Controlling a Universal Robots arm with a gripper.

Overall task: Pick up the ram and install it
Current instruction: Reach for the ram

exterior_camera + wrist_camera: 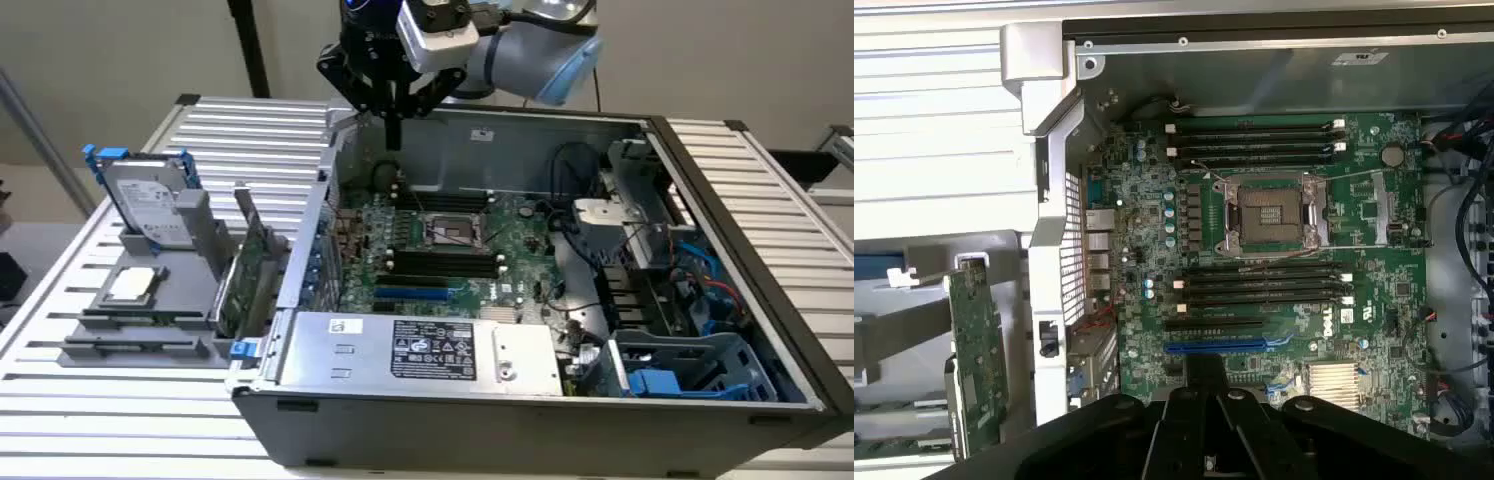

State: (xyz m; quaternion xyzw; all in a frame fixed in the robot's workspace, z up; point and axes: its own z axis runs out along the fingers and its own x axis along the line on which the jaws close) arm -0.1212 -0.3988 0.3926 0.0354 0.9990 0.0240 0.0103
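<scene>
The empty gripper hangs above the motherboard [521,225], over its far corner on the exterior view's left. It is probably held this high to clear the computer case [534,420] wall. The gripper [394,120] has its jaws pressed together, with nothing between them. It touches nothing, and the DIMM slots [441,262] beside the CPU socket [451,230] sit well below.

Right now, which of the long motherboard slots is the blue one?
The blue slot, outermost, past the black slots from the processor socket; every other slot is black.
</scene>
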